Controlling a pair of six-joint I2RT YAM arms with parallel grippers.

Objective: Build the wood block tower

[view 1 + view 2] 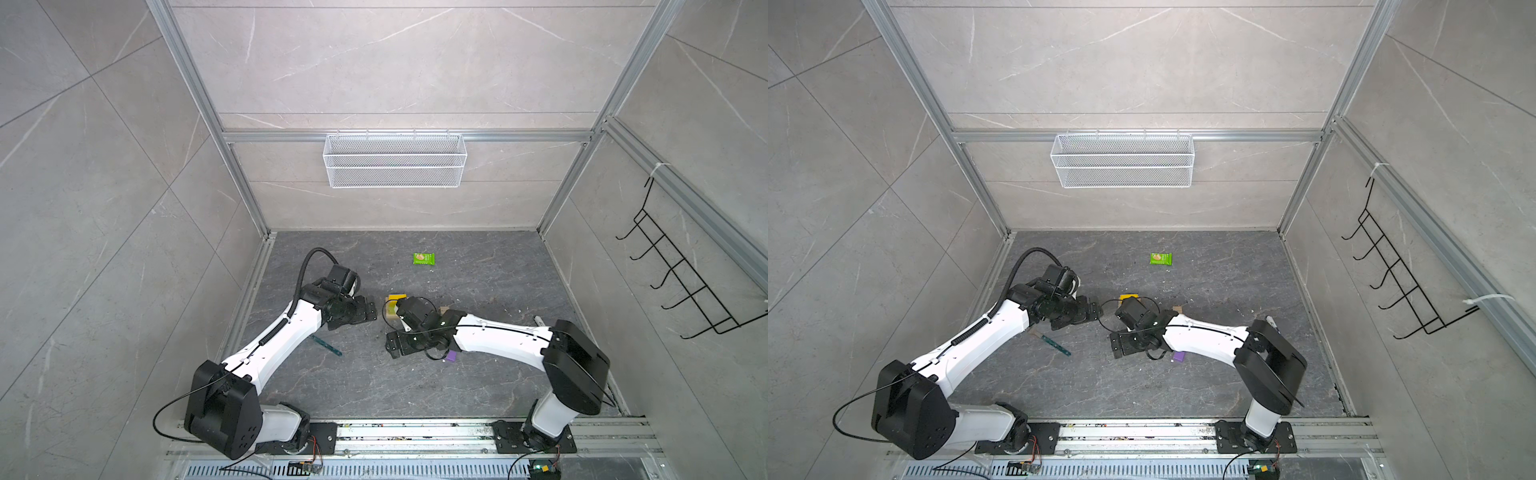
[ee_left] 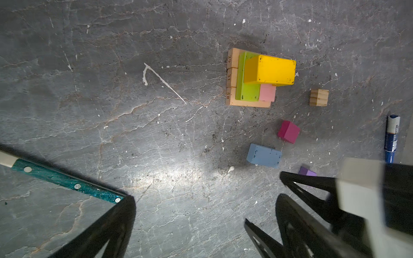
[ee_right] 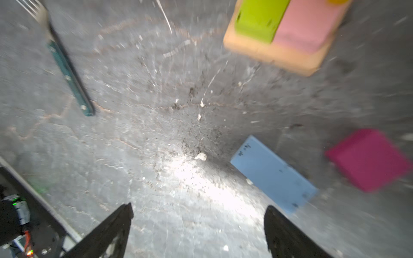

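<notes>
In the left wrist view the tower (image 2: 252, 93) is a base of tan bars carrying a lime bar (image 2: 247, 89) and a pink block (image 2: 267, 93), with a yellow block (image 2: 271, 69) on top. Loose wood blocks lie near it: a tan cube (image 2: 319, 97), a magenta cube (image 2: 288, 131), a light blue block (image 2: 264, 155) and a purple one (image 2: 307, 172), half hidden. My left gripper (image 2: 204, 201) (image 1: 371, 311) is open over bare floor, left of the tower. My right gripper (image 3: 200, 207) (image 1: 389, 345) is open too, with the light blue block (image 3: 274, 174) just beyond one fingertip.
A teal-handled fork (image 1: 328, 347) lies on the floor beside the left arm. A green snack packet (image 1: 424, 258) sits farther back. A blue marker (image 2: 392, 138) lies past the tan cube. A white mesh basket (image 1: 395, 160) and a black hook rack (image 1: 681, 270) hang on the walls.
</notes>
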